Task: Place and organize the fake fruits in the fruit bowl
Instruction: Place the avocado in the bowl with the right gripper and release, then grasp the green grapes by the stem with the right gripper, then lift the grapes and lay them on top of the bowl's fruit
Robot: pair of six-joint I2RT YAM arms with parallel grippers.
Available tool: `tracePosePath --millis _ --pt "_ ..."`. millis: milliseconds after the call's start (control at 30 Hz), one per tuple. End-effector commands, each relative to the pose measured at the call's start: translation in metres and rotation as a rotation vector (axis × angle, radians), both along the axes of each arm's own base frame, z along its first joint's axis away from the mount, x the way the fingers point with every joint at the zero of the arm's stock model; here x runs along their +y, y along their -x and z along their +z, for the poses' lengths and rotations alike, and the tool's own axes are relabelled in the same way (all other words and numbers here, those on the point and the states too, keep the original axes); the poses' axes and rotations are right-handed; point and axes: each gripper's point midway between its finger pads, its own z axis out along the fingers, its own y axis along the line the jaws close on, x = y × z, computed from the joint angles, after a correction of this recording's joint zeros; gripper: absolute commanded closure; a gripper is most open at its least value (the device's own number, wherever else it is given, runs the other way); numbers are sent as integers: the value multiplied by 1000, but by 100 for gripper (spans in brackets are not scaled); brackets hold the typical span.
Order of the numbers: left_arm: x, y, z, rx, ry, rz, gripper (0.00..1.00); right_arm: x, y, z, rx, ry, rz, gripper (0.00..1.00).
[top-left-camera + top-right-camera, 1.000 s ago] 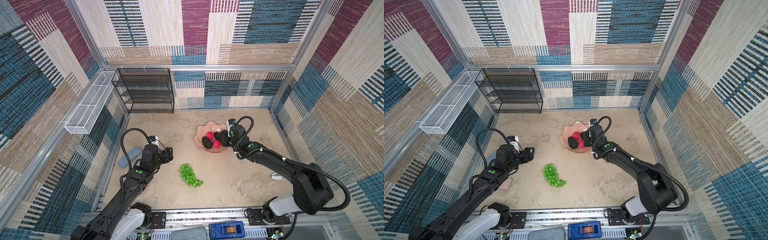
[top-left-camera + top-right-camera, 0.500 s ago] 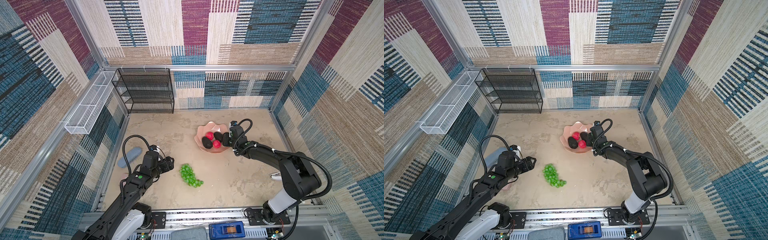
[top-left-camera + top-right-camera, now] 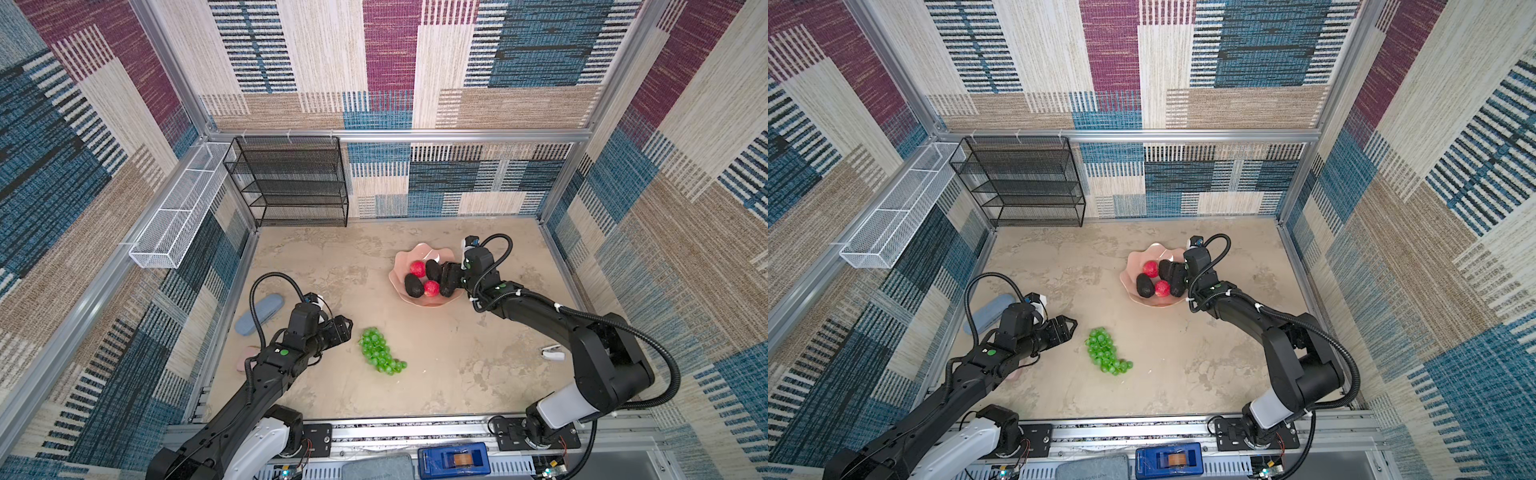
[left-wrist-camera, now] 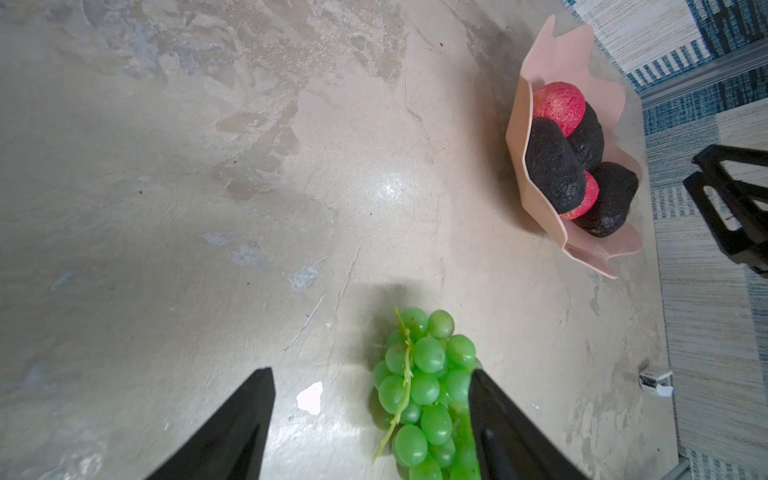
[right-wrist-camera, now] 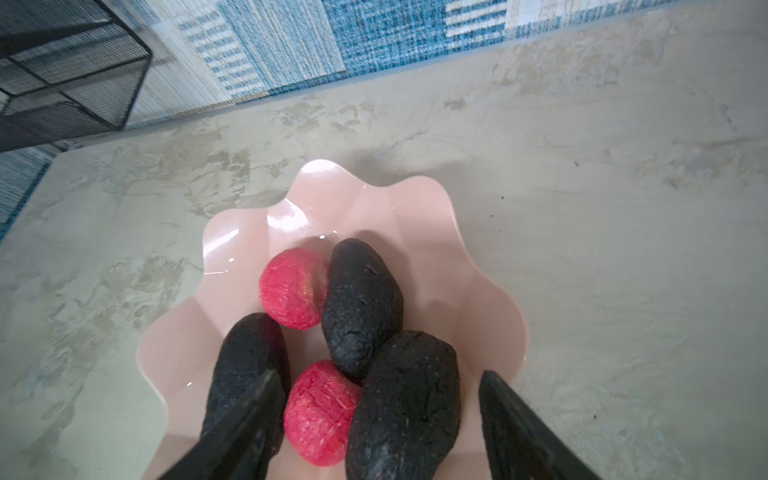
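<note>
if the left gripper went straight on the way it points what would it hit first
Probably the grapes: they lie just ahead of the open left gripper, nearer one finger; its height is unclear.

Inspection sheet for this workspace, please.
Surface: beige mottled tabletop, no spills seen.
Job's things: three avocados and two red fruits in the fruit bowl; grapes on the tabletop.
Clutter: grey-blue case, pink case partly under left arm, small white clip.
End effectors: left end effector open beside the grapes; right end effector open, astride an avocado in the bowl.
Cables: black loops at both wrists.
Surroundings: black mesh rack, white wire basket, patterned walls.
</note>
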Motion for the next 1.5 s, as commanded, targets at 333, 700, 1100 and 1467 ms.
tracePosePath --millis 333,700,1100,1467 --pt "13 -6 16 -85 -50 43 22 168 157 -3 -71 -15 740 8" --pt "31 -1 39 -168 -121 86 21 228 199 -74 46 124 905 5" --pt "42 1 48 -202 -169 112 20 229 186 -121 130 268 871 11" --pt "43 -4 61 -253 -187 105 19 235 180 -96 96 186 845 59"
